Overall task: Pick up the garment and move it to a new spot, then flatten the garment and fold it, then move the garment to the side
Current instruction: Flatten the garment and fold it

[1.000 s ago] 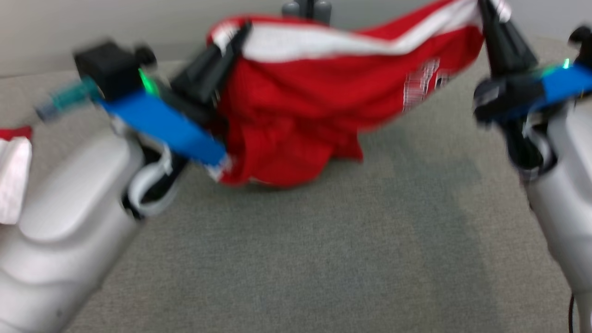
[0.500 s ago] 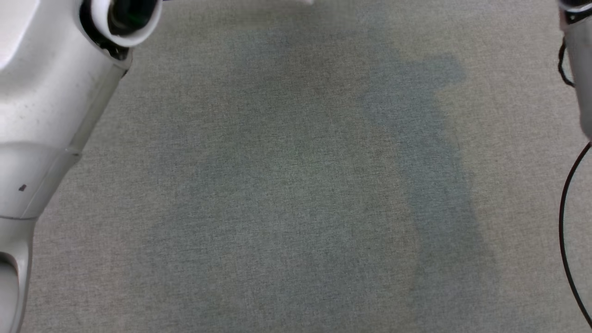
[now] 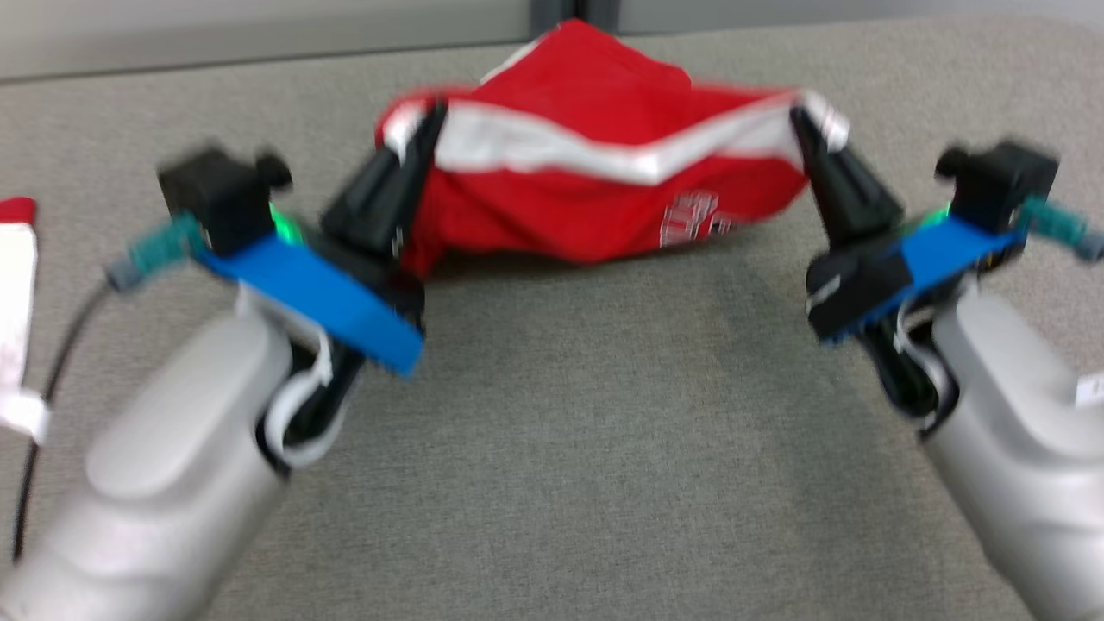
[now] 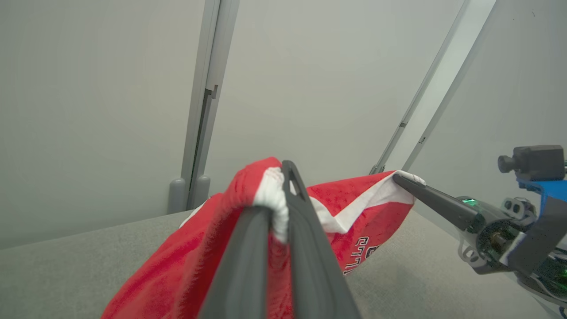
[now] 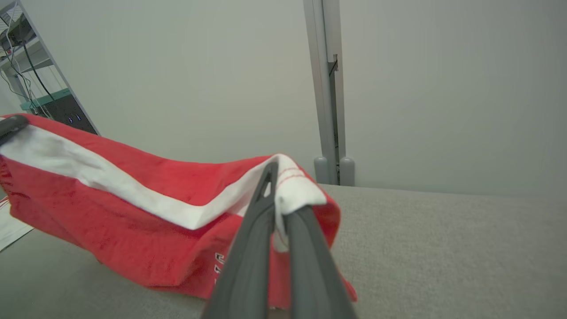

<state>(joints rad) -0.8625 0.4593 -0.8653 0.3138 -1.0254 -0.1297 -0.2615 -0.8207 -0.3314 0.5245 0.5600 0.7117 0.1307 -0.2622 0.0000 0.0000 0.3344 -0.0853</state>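
The garment (image 3: 595,190) is red with a white waistband and pale lettering. It is stretched between my two grippers near the table's far side, with its body sagging onto the grey surface behind them. My left gripper (image 3: 427,121) is shut on the band's left end, seen close up in the left wrist view as white cloth pinched at the left gripper (image 4: 283,177). My right gripper (image 3: 798,121) is shut on the band's right end, and the right wrist view shows the right gripper (image 5: 272,173) biting the white hem of the garment (image 5: 133,212).
The grey fabric-covered table (image 3: 604,448) spreads wide in front of the arms. Another red and white cloth (image 3: 17,285) lies at its left edge beside a dark cable (image 3: 52,362). A pale wall with a grey post (image 3: 573,13) stands behind. A shelf rack (image 5: 26,66) stands far left.
The head camera dipped to the bare table and came back up. Both grippers keep their hold. The garment's bunched lower part now lies behind the band rather than hanging below it.
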